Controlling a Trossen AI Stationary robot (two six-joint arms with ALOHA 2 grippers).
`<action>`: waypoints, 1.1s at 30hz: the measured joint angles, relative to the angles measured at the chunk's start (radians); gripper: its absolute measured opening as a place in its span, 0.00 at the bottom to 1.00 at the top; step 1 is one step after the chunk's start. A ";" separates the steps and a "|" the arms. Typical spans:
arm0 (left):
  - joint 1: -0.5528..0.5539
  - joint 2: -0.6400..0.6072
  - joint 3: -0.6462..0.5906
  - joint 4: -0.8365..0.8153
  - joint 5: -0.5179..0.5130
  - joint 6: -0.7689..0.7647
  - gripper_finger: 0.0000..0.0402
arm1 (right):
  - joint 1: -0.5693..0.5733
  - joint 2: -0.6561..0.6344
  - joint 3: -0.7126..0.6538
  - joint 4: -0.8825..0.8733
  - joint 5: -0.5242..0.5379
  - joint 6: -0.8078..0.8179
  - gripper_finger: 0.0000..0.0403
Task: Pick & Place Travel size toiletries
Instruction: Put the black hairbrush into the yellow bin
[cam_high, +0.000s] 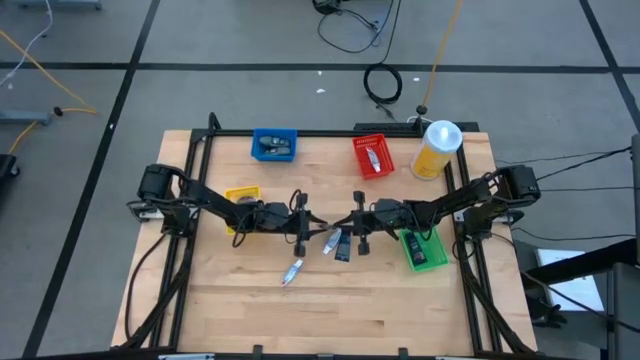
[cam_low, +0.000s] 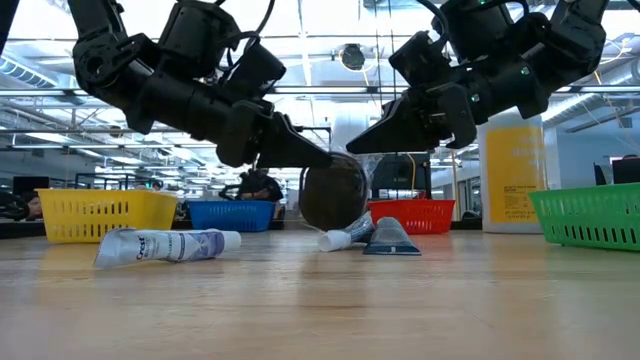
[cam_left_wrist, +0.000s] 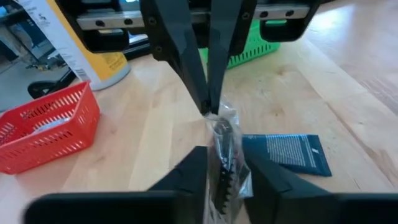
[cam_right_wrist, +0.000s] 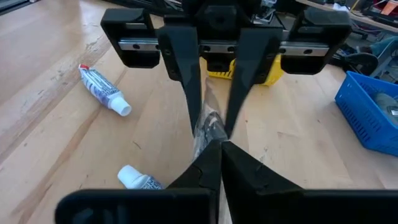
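The right gripper is clamping, and the left (cam_high: 305, 225) gripper is closing on, one wrapped disc (cam_low: 334, 192) mid-table. Some bins are holding items; two tubes (cam_low: 167, 245) and a packet (cam_left_wrist: 286, 153) are waiting.

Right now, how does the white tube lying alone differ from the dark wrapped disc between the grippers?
The white printed plastic tube lies flat on the table; the dark round disc in clear wrap hangs above it. The tube is long and slim; the disc is round. Nothing touches the tube; the left gripper is closing on, and the right gripper pinches, the disc's wrap. Both are small toiletries.
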 joint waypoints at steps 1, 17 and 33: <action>0.000 0.000 0.000 -0.002 0.000 -0.002 0.17 | 0.000 0.000 0.000 0.000 0.000 0.001 0.02; -0.125 -0.446 0.001 -0.485 -0.323 -0.154 0.01 | 0.076 -0.010 0.001 0.024 0.097 -0.156 0.30; -0.295 -1.011 0.001 -1.491 -0.575 -1.056 0.02 | 0.078 -0.010 0.001 0.023 0.107 -0.137 0.27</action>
